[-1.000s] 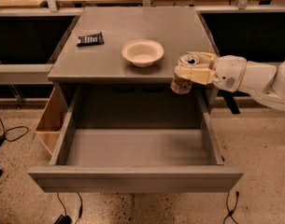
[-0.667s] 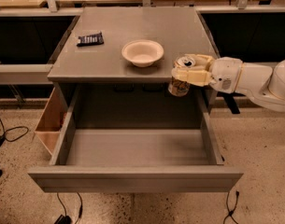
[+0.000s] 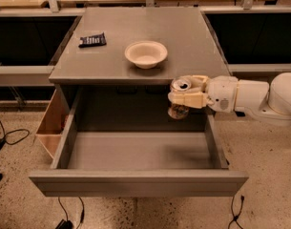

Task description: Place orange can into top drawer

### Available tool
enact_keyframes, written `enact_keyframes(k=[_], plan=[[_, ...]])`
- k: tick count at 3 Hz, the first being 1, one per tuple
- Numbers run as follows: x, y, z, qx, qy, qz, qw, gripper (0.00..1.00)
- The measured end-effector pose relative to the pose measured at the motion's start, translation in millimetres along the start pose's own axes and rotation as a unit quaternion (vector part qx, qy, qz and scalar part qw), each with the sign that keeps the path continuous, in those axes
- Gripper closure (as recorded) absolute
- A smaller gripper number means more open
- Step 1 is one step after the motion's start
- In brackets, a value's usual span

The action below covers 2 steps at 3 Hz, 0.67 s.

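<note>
The orange can (image 3: 178, 110) stands upright in my gripper (image 3: 185, 92), its silver top with pull tab showing above the cream fingers (image 3: 189, 99) and its mottled lower part below them. The gripper is shut on the can and holds it above the back right part of the open top drawer (image 3: 135, 180), just in front of the cabinet's front edge. The drawer is pulled fully out and its grey inside is bare. My white arm (image 3: 250, 97) reaches in from the right.
A white bowl (image 3: 146, 53) and a small black packet (image 3: 92, 40) lie on the grey cabinet top (image 3: 192, 37). A tan wooden box (image 3: 52, 123) hangs at the cabinet's left side. Cables (image 3: 6, 137) lie on the speckled floor.
My gripper has carried the can left and a little lower, from beside the cabinet's right front corner to above the drawer's back right part.
</note>
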<state>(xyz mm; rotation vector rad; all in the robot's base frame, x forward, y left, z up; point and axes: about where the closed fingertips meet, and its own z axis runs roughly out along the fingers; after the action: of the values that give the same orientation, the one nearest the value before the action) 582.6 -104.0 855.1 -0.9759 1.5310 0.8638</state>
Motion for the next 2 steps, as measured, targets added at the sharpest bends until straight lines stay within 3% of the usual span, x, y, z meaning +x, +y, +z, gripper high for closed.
enact_keyframes(k=[1, 2], plan=[[39, 22, 27, -0.035, 0.043, -0.036, 0.9978, 1.00], [62, 33, 41, -0.054, 0.066, -0.053, 0.9949, 1.00]])
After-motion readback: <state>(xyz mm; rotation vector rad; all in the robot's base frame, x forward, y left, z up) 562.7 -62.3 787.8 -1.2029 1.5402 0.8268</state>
